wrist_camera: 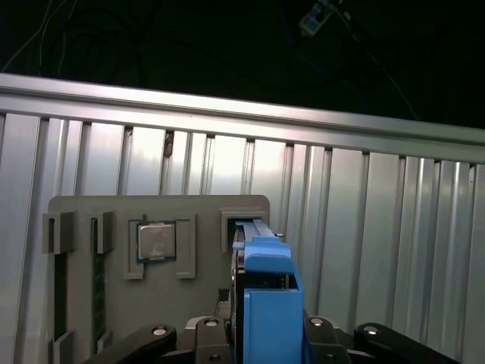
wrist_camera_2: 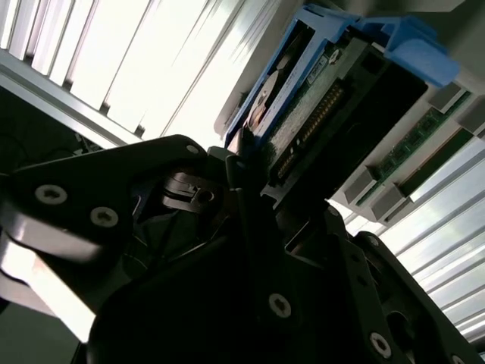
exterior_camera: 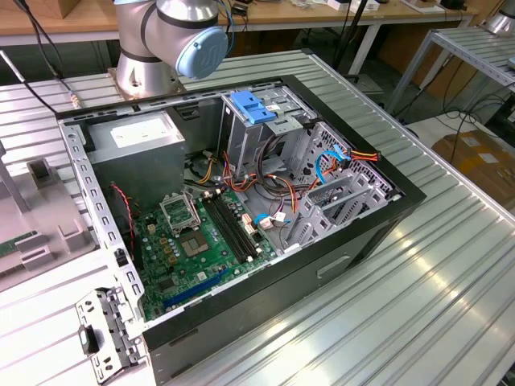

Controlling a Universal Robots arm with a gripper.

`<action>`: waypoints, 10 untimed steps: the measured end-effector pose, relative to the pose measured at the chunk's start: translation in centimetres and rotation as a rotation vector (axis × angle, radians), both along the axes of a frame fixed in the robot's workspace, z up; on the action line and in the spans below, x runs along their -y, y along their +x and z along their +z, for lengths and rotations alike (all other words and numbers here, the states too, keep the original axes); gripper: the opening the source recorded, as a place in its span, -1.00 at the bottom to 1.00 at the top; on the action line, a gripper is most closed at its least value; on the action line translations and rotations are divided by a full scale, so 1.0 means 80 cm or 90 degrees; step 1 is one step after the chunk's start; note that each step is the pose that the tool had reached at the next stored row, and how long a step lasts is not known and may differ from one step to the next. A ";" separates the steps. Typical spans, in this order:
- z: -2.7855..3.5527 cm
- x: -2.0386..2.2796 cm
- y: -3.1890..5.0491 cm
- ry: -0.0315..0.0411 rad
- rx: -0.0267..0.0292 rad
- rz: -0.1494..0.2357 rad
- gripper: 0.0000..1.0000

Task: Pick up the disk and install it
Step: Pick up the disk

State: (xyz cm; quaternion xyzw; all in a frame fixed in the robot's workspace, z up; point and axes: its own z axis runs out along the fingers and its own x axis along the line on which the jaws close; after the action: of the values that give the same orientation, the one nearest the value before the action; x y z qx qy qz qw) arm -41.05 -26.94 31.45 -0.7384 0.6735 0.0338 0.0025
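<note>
The gripper [wrist_camera: 265, 334] is clamped on the disk [wrist_camera: 267, 292], black fingers [wrist_camera: 216, 343] pressed against both its faces; the arm's base joint [exterior_camera: 143, 68] is seen upright.

A case [exterior_camera: 402, 197] lies on its side on a ribbed table [exterior_camera: 418, 305], its upper face open to reach from above. Inside, a power supply [exterior_camera: 141, 141] fills the corner nearest the robot base [exterior_camera: 153, 56]. Just beside it a drive cage [exterior_camera: 278, 125] stands tall, with a latch [exterior_camera: 253, 107] on top. Loose cables [exterior_camera: 278, 193] tangle between cage and motherboard [exterior_camera: 193, 241], which lies low and flat. Bare table runs along the exterior view's right of the case.

In the first wrist view, 1 disk [wrist_camera: 269, 303] stands on edge over a tray [wrist_camera: 91, 208], the gripper [wrist_camera: 267, 327] tight against both its faces. A processor [wrist_camera: 156, 241] sits near it, a raised tray rib between them.
</note>
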 end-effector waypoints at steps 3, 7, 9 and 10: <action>0.0033 0.0000 0.000 0.0001 -0.0001 0.000 -0.27; 0.0067 0.0000 0.000 0.0001 0.0000 0.000 -0.27; 0.0093 0.0000 0.000 0.0001 -0.0001 0.000 -0.27; 0.0100 0.0000 0.000 0.0001 -0.0001 0.000 -0.27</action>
State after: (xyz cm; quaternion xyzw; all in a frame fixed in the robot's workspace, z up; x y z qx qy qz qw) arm -41.05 -26.94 32.25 -0.7384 0.6735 0.0339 0.0025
